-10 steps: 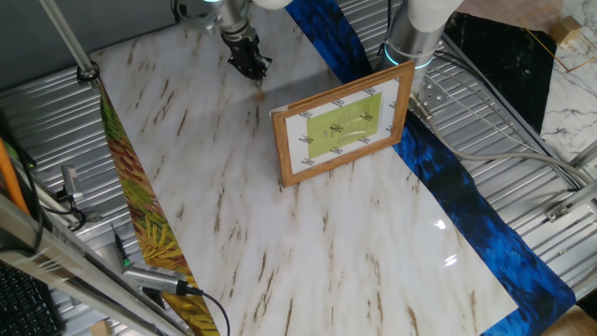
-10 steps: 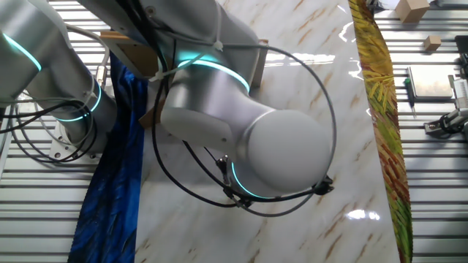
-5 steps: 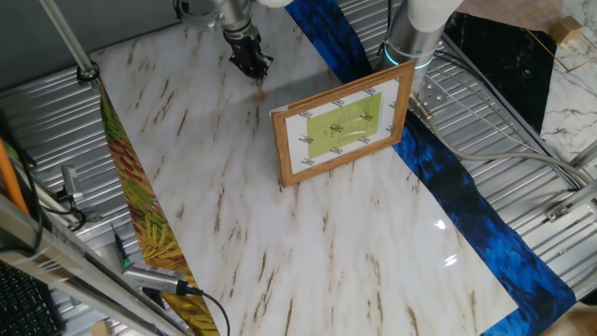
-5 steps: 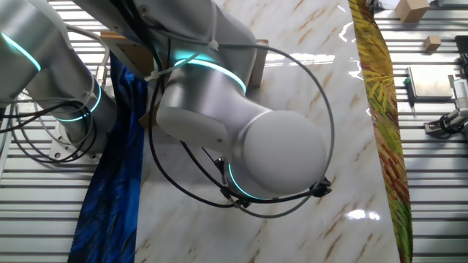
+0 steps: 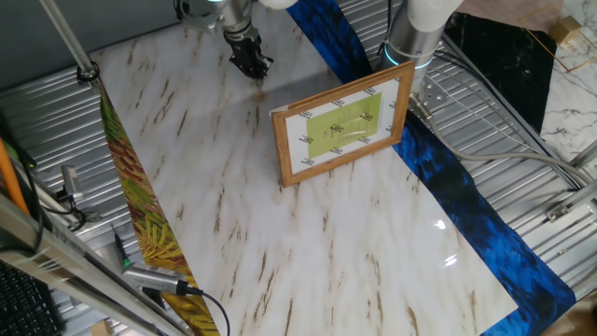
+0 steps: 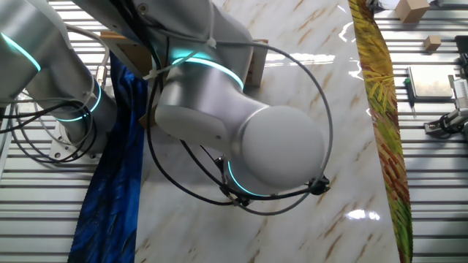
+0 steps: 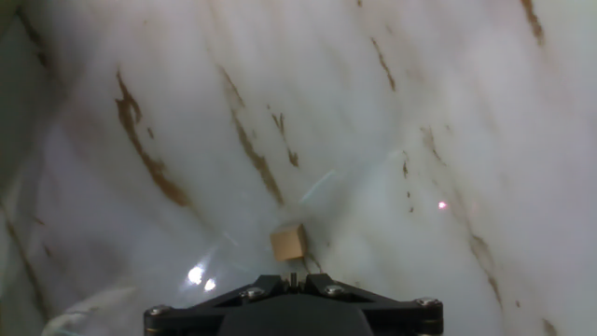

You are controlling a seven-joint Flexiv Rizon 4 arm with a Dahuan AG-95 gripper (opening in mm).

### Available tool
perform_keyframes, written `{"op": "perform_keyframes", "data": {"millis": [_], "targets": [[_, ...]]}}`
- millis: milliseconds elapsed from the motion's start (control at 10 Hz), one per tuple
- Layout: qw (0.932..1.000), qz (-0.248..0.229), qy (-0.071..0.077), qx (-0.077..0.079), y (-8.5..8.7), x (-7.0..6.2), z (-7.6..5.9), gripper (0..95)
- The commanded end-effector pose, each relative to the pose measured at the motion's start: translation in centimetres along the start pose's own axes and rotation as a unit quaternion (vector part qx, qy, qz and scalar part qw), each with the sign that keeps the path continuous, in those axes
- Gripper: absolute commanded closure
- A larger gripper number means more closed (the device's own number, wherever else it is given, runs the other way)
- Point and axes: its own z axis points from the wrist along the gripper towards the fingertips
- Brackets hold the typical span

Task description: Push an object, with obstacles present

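Tool (image 5: 253, 67) low over the far part of the worktop (image 5: 308, 233), fingers drawn together to a single dark tip and gripping nothing. In the hand view, tool (image 7: 292, 277) showing as a black wedge at the bottom edge, the two finger ends meeting at one point with no gap between them. Just beyond that tip, a small light-brown wooden nub (image 7: 288, 244), blocky in this close view, lying on the white marble with brown veins; contact with the tip not clear, though very close. From one fixed view, same nub (image 5: 259, 92) just below the tool tip, a tiny tan speck on the worktop.

Picture frame (image 5: 343, 124) of light wood standing upright, right of the nub and a little nearer the camera, well apart from it; white mat, yellow-green picture inside. Nub on open marble off the frame's upper left corner. Blue patterned cloth strip (image 5: 448, 187) behind the frame, running diagonally along the worktop's edge. Yellow-green leaf-printed strip (image 5: 140, 224) along the opposite edge, far from the frame.

In the other fixed view, arm body (image 6: 241, 139) filling the middle, with teal light rings, hiding tool and nub; only the frame's wooden back (image 6: 257, 64) peeking out beside the arm.
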Motion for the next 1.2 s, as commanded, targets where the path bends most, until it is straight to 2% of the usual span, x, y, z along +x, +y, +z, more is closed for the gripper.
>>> {"op": "perform_keyframes", "data": {"millis": [100, 400, 900, 1200], "targets": [[1.0, -0.001, -0.001, 0.002, 0.2, 0.2, 0.4, 95.0], [0.9998, 0.016, -0.006, -0.004, 0.2, 0.2, 1.0, 95.0], [0.9996, 0.027, -0.011, -0.001, 0.0, 0.2, 1.9, 95.0], [0.9997, 0.02, -0.014, 0.001, -0.4, -0.4, 2.3, 95.0]]}}
